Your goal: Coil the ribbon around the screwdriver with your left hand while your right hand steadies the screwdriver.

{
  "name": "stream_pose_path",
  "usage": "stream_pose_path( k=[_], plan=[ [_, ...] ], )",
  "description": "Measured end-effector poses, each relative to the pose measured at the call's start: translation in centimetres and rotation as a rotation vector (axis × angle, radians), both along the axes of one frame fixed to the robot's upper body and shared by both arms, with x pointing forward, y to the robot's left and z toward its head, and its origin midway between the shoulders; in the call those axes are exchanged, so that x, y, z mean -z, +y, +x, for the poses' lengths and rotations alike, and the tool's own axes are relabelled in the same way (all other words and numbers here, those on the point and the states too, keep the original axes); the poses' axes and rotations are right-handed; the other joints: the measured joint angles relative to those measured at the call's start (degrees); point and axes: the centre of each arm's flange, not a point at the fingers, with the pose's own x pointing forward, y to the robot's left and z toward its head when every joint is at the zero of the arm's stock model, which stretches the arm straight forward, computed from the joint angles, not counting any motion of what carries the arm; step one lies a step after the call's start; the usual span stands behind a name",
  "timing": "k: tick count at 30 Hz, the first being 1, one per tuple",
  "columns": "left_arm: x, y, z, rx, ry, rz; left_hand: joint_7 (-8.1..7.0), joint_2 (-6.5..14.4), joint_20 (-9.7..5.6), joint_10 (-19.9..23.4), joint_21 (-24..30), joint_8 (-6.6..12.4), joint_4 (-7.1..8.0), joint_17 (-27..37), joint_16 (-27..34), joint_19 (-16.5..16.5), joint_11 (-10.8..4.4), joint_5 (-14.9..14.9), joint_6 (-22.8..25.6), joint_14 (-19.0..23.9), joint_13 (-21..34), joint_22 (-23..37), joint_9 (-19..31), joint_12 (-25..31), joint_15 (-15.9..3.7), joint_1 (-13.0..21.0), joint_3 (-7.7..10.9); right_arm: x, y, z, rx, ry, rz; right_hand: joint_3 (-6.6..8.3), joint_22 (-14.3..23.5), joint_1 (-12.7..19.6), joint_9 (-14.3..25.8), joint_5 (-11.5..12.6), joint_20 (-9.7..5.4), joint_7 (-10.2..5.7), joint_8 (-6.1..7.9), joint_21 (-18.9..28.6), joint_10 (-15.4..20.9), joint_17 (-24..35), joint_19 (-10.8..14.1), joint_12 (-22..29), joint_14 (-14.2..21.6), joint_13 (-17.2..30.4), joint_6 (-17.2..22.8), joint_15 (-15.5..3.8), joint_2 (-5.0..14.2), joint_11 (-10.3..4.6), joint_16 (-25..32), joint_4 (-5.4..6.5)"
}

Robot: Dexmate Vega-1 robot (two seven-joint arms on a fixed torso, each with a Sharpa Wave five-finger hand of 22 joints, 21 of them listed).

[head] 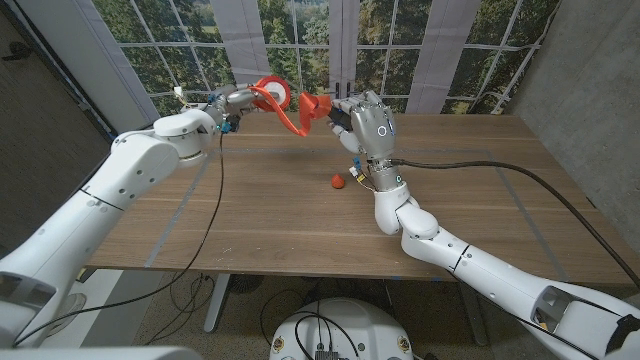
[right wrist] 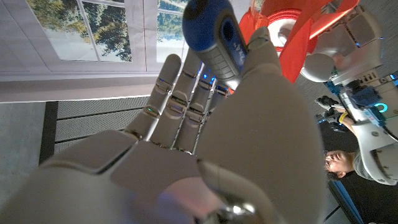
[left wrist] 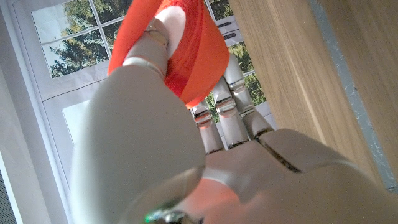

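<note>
My right hand (head: 366, 125) is raised above the table's far middle and grips the screwdriver; its blue handle (right wrist: 214, 34) sticks out past the fingers (right wrist: 186, 93) in the right wrist view. Red ribbon (head: 312, 106) is wound around the shaft just left of that hand. A loose strand (head: 285, 113) runs from there to the red ribbon roll (head: 272, 92), which my left hand (head: 240, 99) holds up in the air. In the left wrist view the roll (left wrist: 193, 50) sits between the fingers of my left hand (left wrist: 149, 143).
A small red object (head: 338, 181) lies on the wooden table (head: 260, 210) below my right hand. A black cable (head: 520, 180) crosses the table's right side. A person (right wrist: 339, 165) shows at the edge of the right wrist view. Windows stand behind the table.
</note>
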Motion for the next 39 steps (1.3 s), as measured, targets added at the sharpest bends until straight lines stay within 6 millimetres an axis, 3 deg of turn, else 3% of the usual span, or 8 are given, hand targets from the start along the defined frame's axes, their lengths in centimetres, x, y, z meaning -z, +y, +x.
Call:
stream_pose_path(
  k=[2, 6, 7, 10, 11, 20, 39],
  plan=[
    [-1.0, -0.3, -0.3, 0.000, -0.008, 0.014, 0.00, 0.0, 0.00, 0.0, 0.0, 0.00, 0.00, 0.0, 0.0, 0.0, 0.00, 0.0, 0.0, 0.0, 0.0, 0.0, 0.0, 0.0, 0.00, 0.0, 0.00, 0.2, 0.3, 0.0, -0.001, 0.002, -0.017, -0.01, 0.0, 0.0, 0.0, 0.0, 0.00, 0.00, -0.01, 0.0, 0.0, 0.0, 0.0, 0.0, 0.0, 0.0, 0.0, 0.00, 0.00, 0.00, 0.0, 0.00],
    [-0.5, -0.2, 0.0, -0.010, 0.020, 0.026, 0.00, 0.0, 0.00, 0.2, 0.0, 0.00, 0.00, 0.0, 0.0, 0.0, 0.22, 0.0, 0.0, 0.0, 0.0, 0.0, 0.0, -0.1, 0.00, 0.0, 0.00, 0.6, 0.4, 0.2, 0.001, 0.008, -0.026, -0.01, 0.0, 0.0, 0.0, 0.1, 0.00, 0.00, -0.02, 0.0, 0.0, 0.0, 0.0, 0.0, 0.0, 0.0, 0.0, 0.00, 0.00, 0.00, 0.0, -0.01],
    [-2.9, -0.9, -1.0, -0.005, -0.024, 0.044, 0.00, 0.0, 0.00, 0.3, 0.0, 0.00, 0.00, 0.0, 0.0, 0.0, 0.31, 0.0, 0.0, 0.0, 0.0, 0.0, 0.0, -0.2, 0.00, 0.0, 0.00, 0.7, 0.7, 0.2, 0.008, 0.006, -0.050, 0.00, 0.0, 0.0, 0.0, 0.1, 0.00, 0.00, -0.02, 0.0, 0.0, 0.0, 0.0, 0.0, 0.0, 0.0, 0.0, 0.00, 0.00, 0.00, 0.0, 0.01],
    [-2.6, -0.8, -0.8, -0.014, -0.005, 0.054, 0.00, 0.0, 0.01, 0.3, 0.0, 0.00, 0.00, 0.0, 0.0, 0.0, 0.31, 0.0, 0.0, 0.0, 0.0, 0.0, 0.0, -0.2, 0.00, 0.0, 0.00, 1.0, 0.9, 0.5, 0.010, 0.013, -0.058, 0.02, 0.0, 0.0, 0.0, 0.1, 0.00, 0.00, -0.02, 0.0, 0.0, 0.0, 0.0, -0.1, 0.0, 0.0, 0.0, 0.00, 0.00, 0.00, 0.0, 0.02],
    [-4.8, -1.6, -1.9, -0.005, -0.052, 0.072, 0.00, 0.0, 0.01, 0.3, 0.0, 0.00, 0.00, 0.0, 0.0, 0.0, 0.31, 0.0, 0.0, 0.0, 0.0, 0.0, 0.0, -0.2, 0.00, 0.0, 0.00, 1.1, 1.2, 0.7, 0.030, 0.015, -0.082, 0.02, 0.0, 0.0, 0.0, 0.1, 0.00, 0.00, -0.04, 0.0, 0.0, 0.0, 0.0, -0.1, 0.0, 0.0, 0.0, 0.00, 0.00, 0.00, 0.0, 0.03],
    [-7.8, -3.2, -3.8, -0.002, -0.104, 0.127, 0.00, 0.0, 0.01, 0.3, 0.0, -0.01, 0.00, 0.0, -0.2, 0.0, 0.30, -0.1, 0.0, 0.0, 0.0, 0.0, 0.0, -0.4, 0.00, 0.0, 0.00, 1.6, 1.7, 1.8, 0.074, 0.049, -0.120, 0.02, 0.0, 0.0, 0.0, 0.1, 0.00, 0.00, 0.18, 0.0, 0.0, 0.0, 0.0, -0.3, 0.0, 0.3, 0.0, 0.00, 0.00, 0.01, -0.4, 0.03],
    [-10.4, -7.0, -6.3, 0.117, -0.176, 0.224, 0.00, 0.0, 0.02, 0.3, 0.0, -0.45, 0.00, 0.0, -0.7, 0.0, 0.29, -0.1, 0.0, 0.3, 0.0, 0.0, 0.1, -0.7, 0.09, 0.0, 0.00, 1.8, 2.1, 3.8, 0.128, 0.098, -0.147, -0.19, 0.0, 0.0, 0.0, 0.1, -0.22, 0.00, 0.16, 0.0, 0.1, 0.2, -0.2, -0.7, 0.0, 0.3, 0.0, 0.00, 0.00, -0.11, -0.4, 0.26]
  ],
)
